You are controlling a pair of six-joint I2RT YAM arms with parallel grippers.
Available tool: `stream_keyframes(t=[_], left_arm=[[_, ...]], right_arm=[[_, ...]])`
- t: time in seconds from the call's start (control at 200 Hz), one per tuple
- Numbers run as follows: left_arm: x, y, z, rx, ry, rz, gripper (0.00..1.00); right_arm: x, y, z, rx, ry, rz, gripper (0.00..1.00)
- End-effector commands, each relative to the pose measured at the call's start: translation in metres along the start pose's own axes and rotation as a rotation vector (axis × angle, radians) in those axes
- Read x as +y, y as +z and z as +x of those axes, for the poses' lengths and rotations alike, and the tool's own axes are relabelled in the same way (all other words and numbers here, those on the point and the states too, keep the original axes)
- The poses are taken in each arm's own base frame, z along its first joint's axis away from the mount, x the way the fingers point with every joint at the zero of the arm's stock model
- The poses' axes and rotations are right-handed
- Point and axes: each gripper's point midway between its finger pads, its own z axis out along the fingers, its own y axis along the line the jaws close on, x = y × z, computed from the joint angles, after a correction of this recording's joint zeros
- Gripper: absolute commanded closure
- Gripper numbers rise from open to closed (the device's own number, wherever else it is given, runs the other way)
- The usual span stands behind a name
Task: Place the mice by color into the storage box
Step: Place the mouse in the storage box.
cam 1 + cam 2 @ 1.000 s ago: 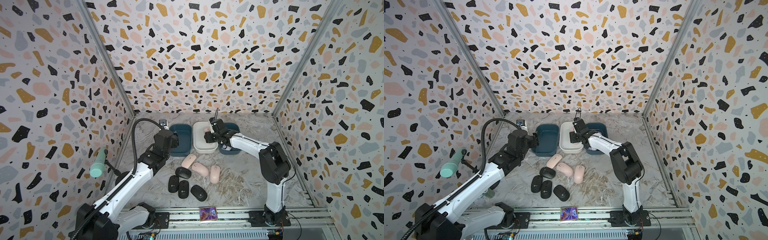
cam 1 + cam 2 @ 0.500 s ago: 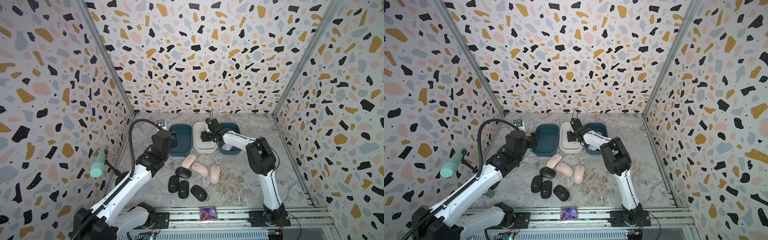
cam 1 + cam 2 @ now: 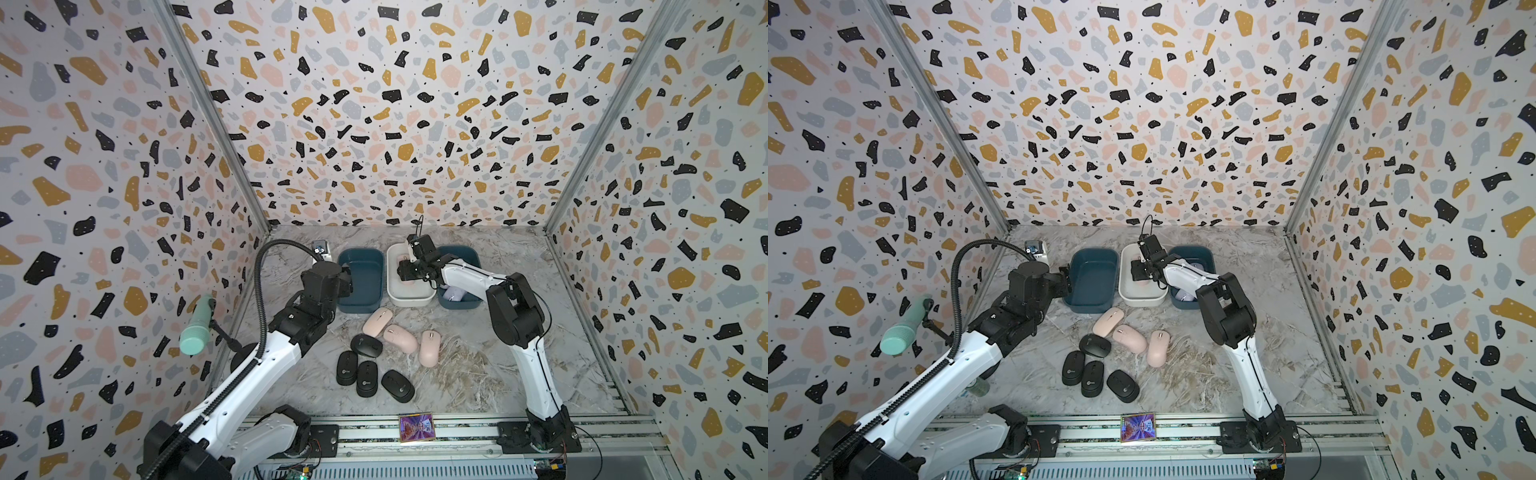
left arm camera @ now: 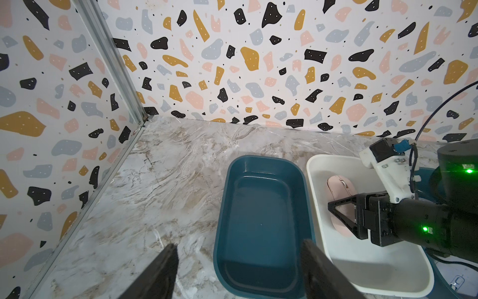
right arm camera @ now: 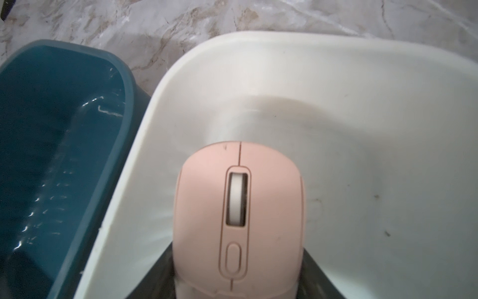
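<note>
While the right gripper [image 5: 238, 259] has its jaws closed on the sides of 1 pink mouse [image 5: 238, 202], this mouse hangs low inside the white bin [image 5: 362, 103], the middle one of 3 bins at the back. Whether it touches the bottom, I cannot tell. The left gripper [image 4: 239, 248] hovers with its fingers [image 4: 165, 271] apart and nothing between them, near the rim of the left blue bin [image 4: 258, 207], which is empty.

In the right blue bin [image 3: 461, 304] a lilac mouse [image 3: 455, 294] shows in a top view, but the arm hides the rest, so the number there is not clear. I judge the task to be about halfway: no lilac lies outside, pink is only starting, black is not begun. On the table [image 3: 478, 374] lie 3 pink mice [image 3: 400, 338] close together, and 4 black mice [image 3: 367, 378] in a group just in front of them.

The table is flat with a grey-beige marble look. The walls [image 3: 395, 104] on 3 sides carry a terrazzo pattern of black, ochre, pink and grey spots.
</note>
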Motion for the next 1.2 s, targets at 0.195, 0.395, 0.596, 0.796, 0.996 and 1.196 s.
stream_keyframes(t=[0.195,0.395,0.596,0.796,0.996,1.196], left_arm=[[0.007,-0.009,-0.007,-0.029,0.008,-0.024,0.27],[0.011,-0.014,-0.009,-0.033,0.007,-0.034,0.27],[0.012,-0.016,-0.009,-0.045,0.003,-0.030,0.27],[0.012,-0.018,-0.012,-0.045,0.003,-0.024,0.27],[0.012,-0.023,-0.016,-0.060,-0.015,-0.018,0.27],[0.012,-0.026,-0.021,-0.073,-0.030,-0.008,0.27]], right_arm=[[0.007,0.002,-0.018,-0.016,0.002,-0.024,0.42],[0.006,0.005,-0.015,-0.008,0.006,-0.023,0.39],[0.005,0.006,-0.013,-0.004,0.011,-0.026,0.31],[0.008,-0.001,-0.019,-0.021,0.010,-0.031,0.27],[0.021,-0.043,-0.050,-0.113,-0.013,-0.060,0.25],[0.030,-0.102,-0.067,-0.202,-0.025,-0.085,0.25]])
